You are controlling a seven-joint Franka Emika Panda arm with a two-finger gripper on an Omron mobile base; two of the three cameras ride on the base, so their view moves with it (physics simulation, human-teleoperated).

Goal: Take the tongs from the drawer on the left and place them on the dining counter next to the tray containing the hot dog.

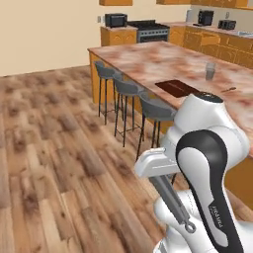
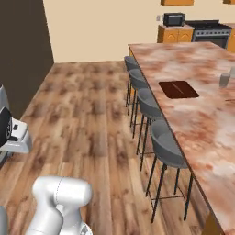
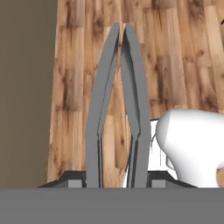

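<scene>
Carrying tongs [image 3: 116,100] | your gripper [image 3: 116,177] is clamped on them, arms pointing to 12 o'clock over floor | tray [image 2: 178,89] sits on bench [image 2: 202,124] at 2 o'clock | risk: long arms may clip stools [image 2: 166,149] on approach.

Home kitchen, rendered. Evidence: long marble-pattern island desk [image 1: 148,62] with a row of grey bar stools [image 2: 167,149] along its side, orange wood cabinets [image 1: 118,37] on the far wall, steel range [image 1: 149,30] with a microwave [image 1: 115,20] beside it, toaster-type appliances [image 1: 226,24] on the back run. Wood plank floor [image 1: 54,148], cream walls.
</scene>
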